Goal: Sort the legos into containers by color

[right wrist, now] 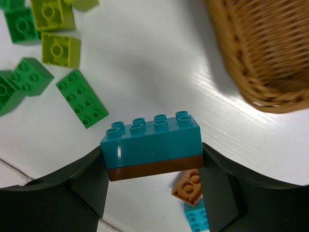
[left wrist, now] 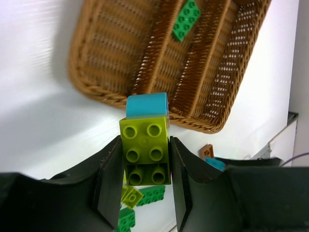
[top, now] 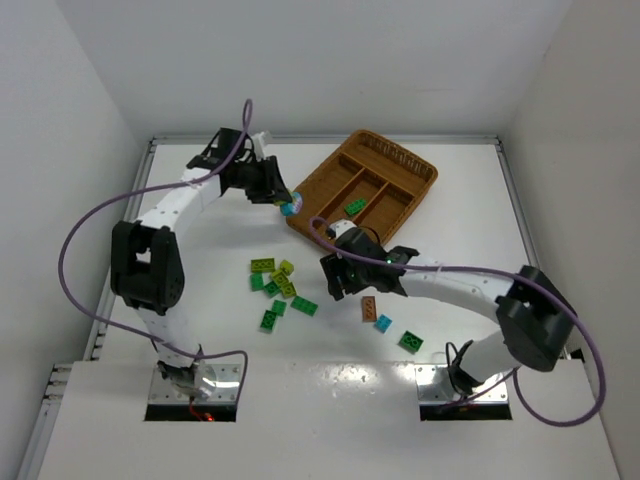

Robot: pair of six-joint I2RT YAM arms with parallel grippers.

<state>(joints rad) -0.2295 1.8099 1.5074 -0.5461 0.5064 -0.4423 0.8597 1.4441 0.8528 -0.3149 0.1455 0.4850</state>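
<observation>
My left gripper (left wrist: 145, 180) is shut on a lime-yellow lego (left wrist: 145, 152) that has a cyan lego (left wrist: 147, 105) stuck to its far end. It hovers just outside the near rim of the wicker tray (left wrist: 120, 99), at the tray's left corner (top: 300, 215). One green lego (left wrist: 186, 20) lies in a middle compartment. My right gripper (right wrist: 153, 166) is shut on a cyan lego (right wrist: 152, 137) stacked on a thin brown plate (right wrist: 154, 167), held above the table in front of the tray (right wrist: 260, 92).
Loose green and lime legos (top: 275, 285) lie clustered between the arms. A brown-orange lego (top: 368, 308), a cyan one (top: 383, 322) and a green one (top: 410, 341) sit right of the right gripper (top: 340, 275). White walls enclose the table.
</observation>
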